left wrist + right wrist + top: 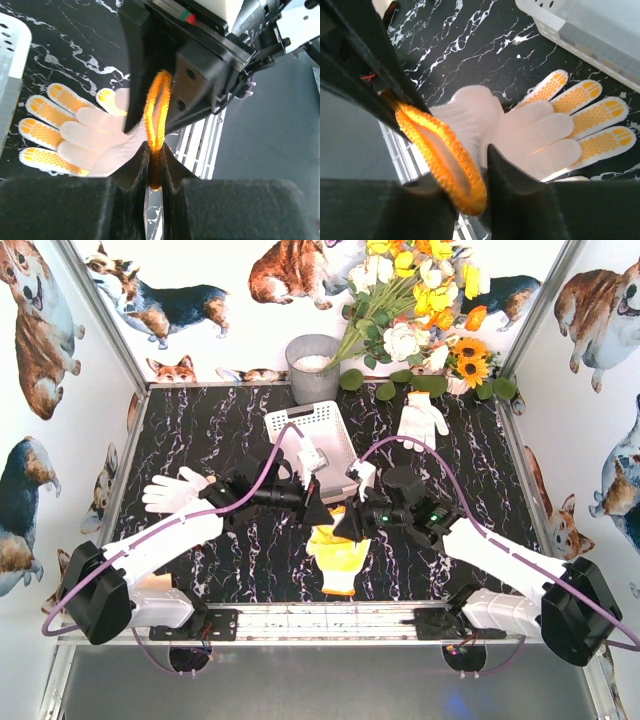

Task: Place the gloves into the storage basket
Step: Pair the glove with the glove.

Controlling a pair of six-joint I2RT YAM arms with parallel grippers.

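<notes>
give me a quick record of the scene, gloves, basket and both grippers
held glove: yellow-dotted palm, cuff between both grippers
orange cuff: pulled into an open loop
left gripper: shut on the orange cuff
right gripper: jaws around the same cuff, grip unclear
left glove: loose, outside the basket
back-right glove: loose, outside the basket
storage basket: behind the grippers
grey bucket: behind the basket

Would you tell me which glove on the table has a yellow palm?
The centre glove, orange cuff pinched in the left gripper; the left glove and the far-right glove look plain white.
</notes>
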